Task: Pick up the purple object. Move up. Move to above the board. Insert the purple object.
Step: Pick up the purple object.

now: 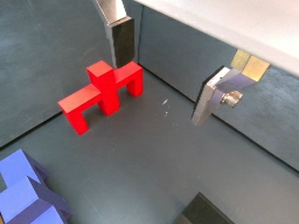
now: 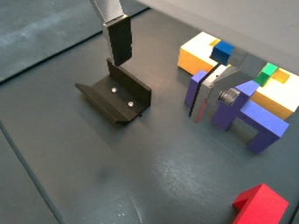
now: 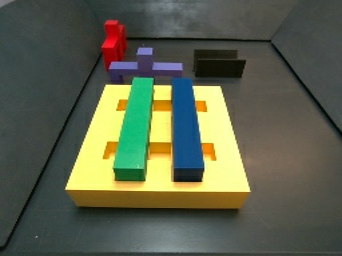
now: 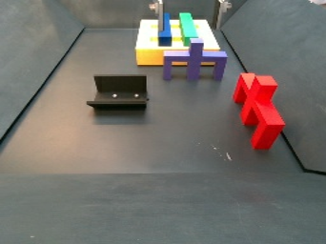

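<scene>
The purple object stands on the floor a short way from the near end of the yellow board. It also shows in a side view and in a wrist view. The board carries a green bar and a blue bar. My gripper hangs above the floor, open and empty, between the purple object and the fixture. One finger overlaps the purple object in that view without holding it. In the other wrist view the gripper has bare floor between its fingers.
A red piece lies on the floor by the right wall and shows in a wrist view. The dark fixture stands on the left part of the floor. Dark walls enclose the floor.
</scene>
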You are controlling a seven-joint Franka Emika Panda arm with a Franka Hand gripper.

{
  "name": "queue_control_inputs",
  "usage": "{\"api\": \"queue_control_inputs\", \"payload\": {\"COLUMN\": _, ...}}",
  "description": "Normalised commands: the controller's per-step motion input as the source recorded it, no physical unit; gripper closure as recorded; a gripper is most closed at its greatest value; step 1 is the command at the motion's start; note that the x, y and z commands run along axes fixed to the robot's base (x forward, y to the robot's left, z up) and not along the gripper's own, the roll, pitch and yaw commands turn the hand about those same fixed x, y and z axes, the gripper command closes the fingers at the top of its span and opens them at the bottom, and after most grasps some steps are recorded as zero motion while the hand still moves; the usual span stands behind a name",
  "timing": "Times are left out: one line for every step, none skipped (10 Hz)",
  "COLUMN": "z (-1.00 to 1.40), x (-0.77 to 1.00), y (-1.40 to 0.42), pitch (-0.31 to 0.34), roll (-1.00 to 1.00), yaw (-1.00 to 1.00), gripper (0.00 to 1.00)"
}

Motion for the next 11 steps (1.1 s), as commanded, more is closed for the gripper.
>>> {"api": "queue_control_inputs", "payload": {"z": 0.0, "x": 0.0, "y": -0.02, "pitch": 0.0, "roll": 0.0, "yaw": 0.0, "gripper": 0.0}}
{"api": "queue_control_inputs", "payload": {"z": -0.02, "x": 0.23, "y": -0.22, "pitch": 0.0, "roll": 0.0, "yaw": 0.0, "gripper": 0.0}}
{"api": "queue_control_inputs", "payload": {"z": -0.12, "x": 0.32, "y": -0.75, "pitch": 0.044, "roll": 0.24, "yaw": -0.15, "gripper": 0.0}}
{"api": "queue_control_inputs", "payload": {"z": -0.08, "x": 0.27, "y": -0.84, "pitch": 0.049, "roll": 0.29, "yaw": 0.0, "gripper": 0.0}}
{"api": "queue_control_inputs", "payload": {"z": -0.09, "x": 0.29, "y": -0.89, "pitch": 0.019, "roll": 0.26, "yaw": 0.0, "gripper": 0.0}}
{"api": "queue_control_inputs", "payload": {"z": -0.12, "x": 0.3, "y": -0.89, "pitch": 0.013, "roll": 0.26, "yaw": 0.0, "gripper": 0.0}}
{"api": "queue_control_inputs", "payload": {"z": -0.13, "x": 0.28, "y": -0.88, "pitch": 0.037, "roll": 0.28, "yaw": 0.0, "gripper": 0.0}}
{"api": "queue_control_inputs", "payload": {"z": -0.12, "x": 0.27, "y": -0.86, "pitch": 0.059, "roll": 0.3, "yaw": 0.0, "gripper": 0.0}}
{"api": "queue_control_inputs", "payload": {"z": -0.16, "x": 0.19, "y": -0.86, "pitch": 0.054, "roll": 0.33, "yaw": 0.0, "gripper": 0.0}}
{"api": "queue_control_inputs", "payload": {"z": -0.33, "x": 0.0, "y": -0.66, "pitch": 0.02, "roll": 0.25, "yaw": 0.0, "gripper": 0.0}}
{"api": "queue_control_inputs", "payload": {"z": -0.41, "x": -0.25, "y": -0.45, "pitch": 0.017, "roll": 0.21, "yaw": 0.0, "gripper": 0.0}}
